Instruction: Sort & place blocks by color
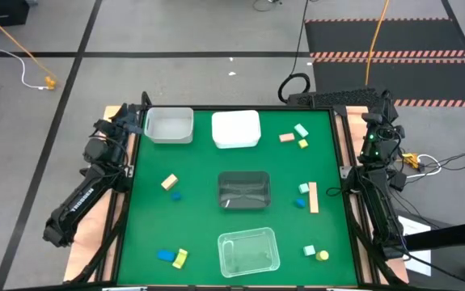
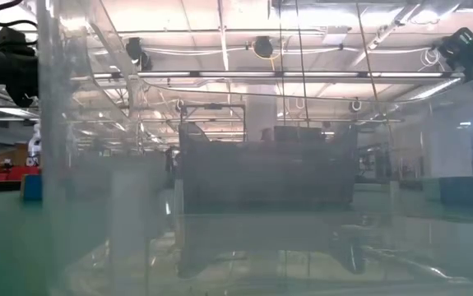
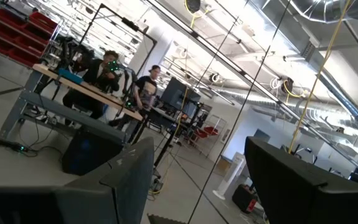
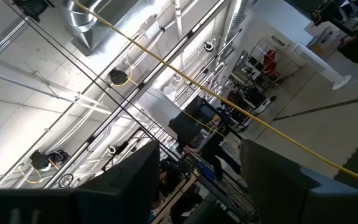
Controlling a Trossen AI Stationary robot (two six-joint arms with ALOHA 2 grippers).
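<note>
Small blocks lie scattered on the green table (image 1: 200, 162), none in a tray. At the far right are a salmon block (image 1: 286, 138), a mint one (image 1: 301, 129) and a yellow one (image 1: 303, 144). On the left are a tan block (image 1: 169, 182) and a blue one (image 1: 176, 195). A tan bar (image 1: 313, 197) lies on the right with a mint block (image 1: 303, 188) and a blue block (image 1: 300, 202). Near the front are a blue block (image 1: 165, 255), a yellow one (image 1: 180, 258), a mint one (image 1: 309, 250) and a yellow round one (image 1: 322, 255). My left gripper (image 1: 131, 120) waits at the table's left far corner and my right gripper (image 1: 375, 117) at its right far corner. Both are open, raised and far from any block.
Several trays stand on the table: a clear one (image 1: 170, 125) and a white one (image 1: 236, 129) at the far side, a dark-tinted one (image 1: 244, 191) in the middle, a clear one (image 1: 249, 250) at the near edge. The near tray (image 2: 80, 164) fills the low view. People sit at desks (image 3: 107, 68) in the room.
</note>
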